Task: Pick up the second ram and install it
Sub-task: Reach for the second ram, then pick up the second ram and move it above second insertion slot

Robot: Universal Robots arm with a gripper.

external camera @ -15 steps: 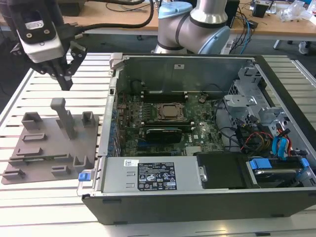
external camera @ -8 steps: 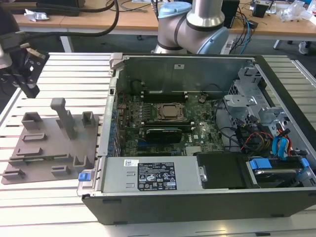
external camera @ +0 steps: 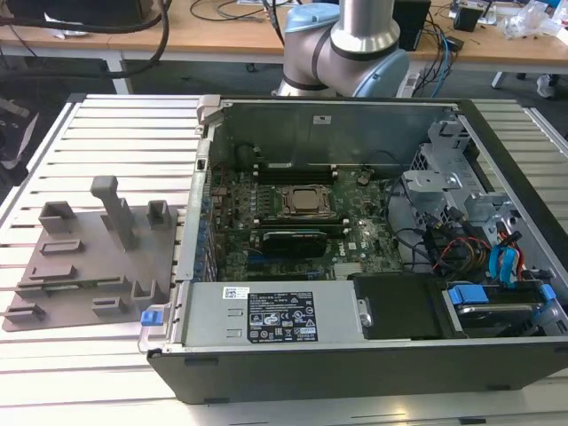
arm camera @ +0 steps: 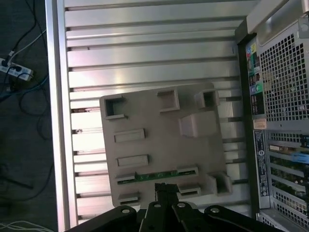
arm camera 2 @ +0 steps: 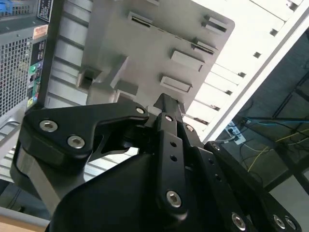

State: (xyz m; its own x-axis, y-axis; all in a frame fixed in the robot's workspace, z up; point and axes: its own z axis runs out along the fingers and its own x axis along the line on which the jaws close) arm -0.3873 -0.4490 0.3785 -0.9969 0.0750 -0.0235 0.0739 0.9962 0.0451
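I see the ram (arm camera: 155,176), a thin green stick, lying in a slot on the grey plate (arm camera: 164,145) beside the open computer case (external camera: 355,368). My gripper (arm camera: 165,188) hangs over the plate near the ram, fingers pressed together on nothing.

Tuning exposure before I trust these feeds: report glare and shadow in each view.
In the exterior view, glare whitens the table at the front left, the computer case dimmer inside. In the first wrist view, glare whitens the table slats beside the grey plate, yet the second ram reads green. In the second wrist view, far slats wash out white, the tool dark against them.
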